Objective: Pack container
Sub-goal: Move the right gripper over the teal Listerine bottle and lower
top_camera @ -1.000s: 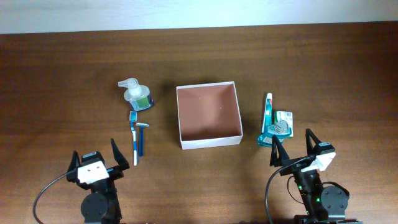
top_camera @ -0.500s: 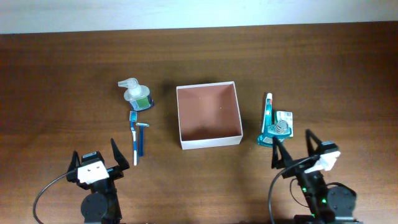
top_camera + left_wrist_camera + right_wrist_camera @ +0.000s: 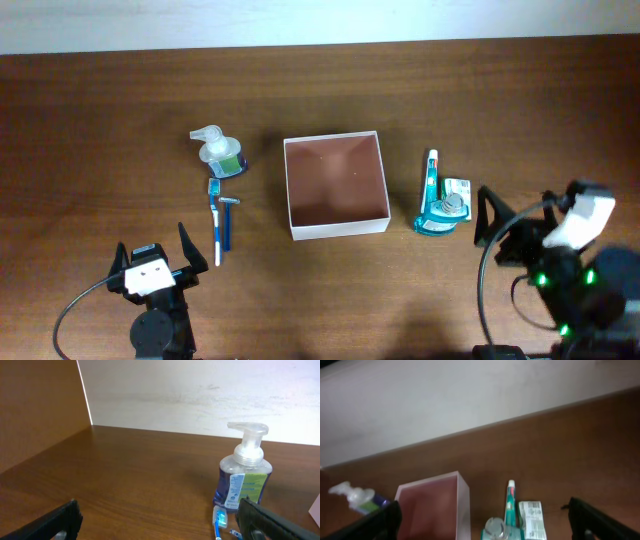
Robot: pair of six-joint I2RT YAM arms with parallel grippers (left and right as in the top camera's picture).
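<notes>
Your right end effector (image 3: 512, 215) has risen and swung outward within the last second. Its jaws stand wide and hold nothing. It now hangs high above the table, to the right of the teal bottle (image 3: 437, 215) and the toothpaste tube (image 3: 431, 175). Your left end effector (image 3: 152, 242) is unmoved, also wide and empty. The container (image 3: 335, 180) sits mid-tabletop (image 3: 100, 120) with nothing inside. Judgement: the first pick is only starting, probably from the right-hand group, and no packing is done.

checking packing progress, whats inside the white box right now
Nothing: the overhead view shows the container with its whole reddish-brown floor bare, no part covered. The pump bottle and teal bottle sit outside it.
</notes>
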